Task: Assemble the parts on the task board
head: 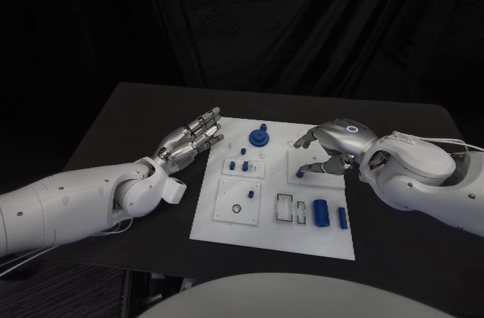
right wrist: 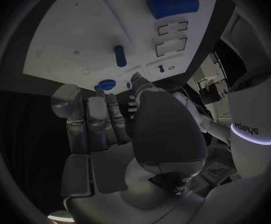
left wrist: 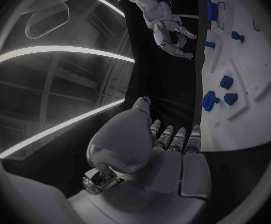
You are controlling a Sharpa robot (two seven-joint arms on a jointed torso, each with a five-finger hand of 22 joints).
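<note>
1. Fingers [head: 205, 127] of the left hand [head: 189, 140] stretched out straight and slightly apart, grasping nothing, hovering just off the left edge of the task board [head: 234, 233], palm turned toward it
2. Fingers [head: 305, 140] of the right hand [head: 333, 146] curled downward over the board's upper right part, tips close to a small blue peg [head: 301, 173] standing there; cannot tell whether touching it or pinching anything (tips hidden behind the palm in the right wrist view)
3. Just left of those fingers, a blue round knobbed part [head: 260, 135] upright near the board's far edge
4. Further toward the middle, small blue pegs [head: 238, 165] set in a raised white block
5. Near the board's front right, a blue cylinder [head: 321, 212] lying beside a slimmer blue piece [head: 343, 217], next to an outlined recess holding white pieces
6. Board itself flat in the middle of the black counter [head: 131, 115], both white arms reaching in from either side
</note>
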